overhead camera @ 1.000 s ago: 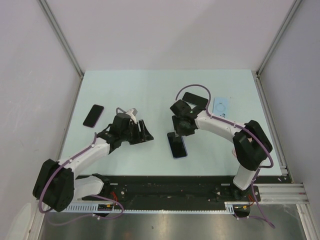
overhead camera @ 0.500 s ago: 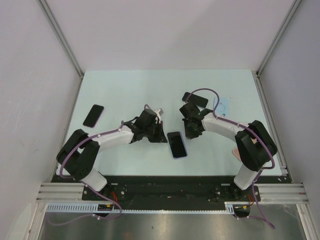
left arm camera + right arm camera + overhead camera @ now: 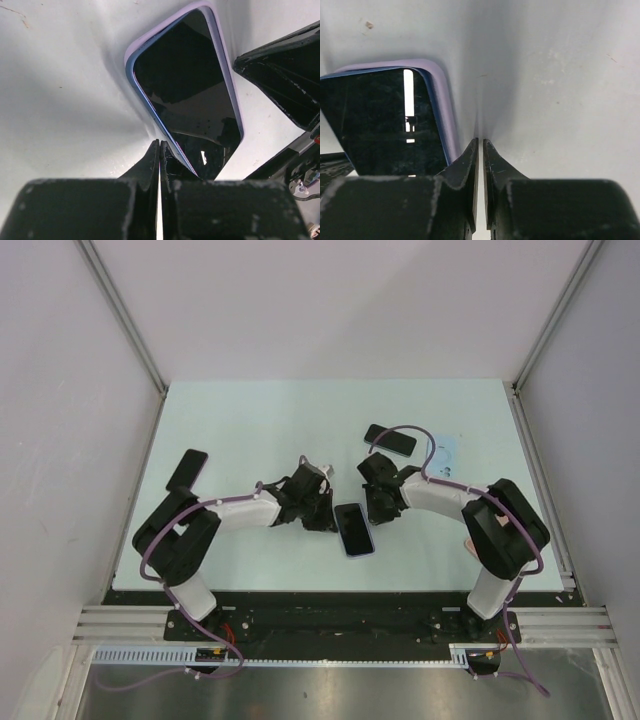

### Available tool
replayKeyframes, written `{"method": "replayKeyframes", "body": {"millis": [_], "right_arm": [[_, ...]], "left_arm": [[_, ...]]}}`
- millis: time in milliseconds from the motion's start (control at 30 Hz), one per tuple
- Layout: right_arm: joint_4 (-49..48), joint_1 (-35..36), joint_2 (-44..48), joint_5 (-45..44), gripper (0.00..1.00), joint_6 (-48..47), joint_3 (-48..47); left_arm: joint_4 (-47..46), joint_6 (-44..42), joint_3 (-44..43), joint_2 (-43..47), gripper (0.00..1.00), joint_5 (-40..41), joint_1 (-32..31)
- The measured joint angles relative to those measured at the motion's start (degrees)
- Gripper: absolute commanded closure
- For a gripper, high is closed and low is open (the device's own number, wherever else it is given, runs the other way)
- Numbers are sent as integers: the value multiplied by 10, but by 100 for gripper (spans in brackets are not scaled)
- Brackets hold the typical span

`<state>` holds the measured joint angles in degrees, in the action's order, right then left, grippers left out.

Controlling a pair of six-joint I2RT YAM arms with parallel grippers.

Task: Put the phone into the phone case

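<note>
The phone point(image 3: 353, 528), dark screen up, lies at the table's centre inside a lavender phone case point(image 3: 150, 39) whose rim shows around it. The phone's blue side edge point(image 3: 150, 107) shows along the case's long side. My left gripper point(image 3: 326, 519) is shut, with its joined fingertips point(image 3: 154, 150) against the phone's left long edge near a corner. At the phone's upper right corner my right gripper point(image 3: 372, 511) is shut and holds nothing; its tips point(image 3: 480, 142) sit on the table just beside the case rim point(image 3: 440, 100).
A second dark phone point(image 3: 186, 471) lies at the table's left edge. A third point(image 3: 390, 439) lies behind the right arm, next to a pale blue card point(image 3: 442, 451). Grey walls enclose the table on three sides.
The left arm swung right from mid-left of the table to the phone's left edge and closed its jaws. The right gripper closed and shifted to the phone's upper right corner. The phone stayed put.
</note>
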<state>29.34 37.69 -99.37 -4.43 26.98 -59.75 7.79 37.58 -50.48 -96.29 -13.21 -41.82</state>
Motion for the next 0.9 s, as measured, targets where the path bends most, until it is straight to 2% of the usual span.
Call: {"method": "replayKeyframes", "body": {"millis": [333, 767, 900], "right_arm": [[-29, 25, 1, 2, 91, 22, 8], [-109, 37, 40, 16, 90, 79, 73], [-124, 37, 46, 37, 88, 90, 84]], "left_arm": [[4, 6, -13, -24, 100, 12, -8], [51, 10, -27, -24, 99, 55, -12], [74, 9, -30, -15, 80, 80, -12]]}}
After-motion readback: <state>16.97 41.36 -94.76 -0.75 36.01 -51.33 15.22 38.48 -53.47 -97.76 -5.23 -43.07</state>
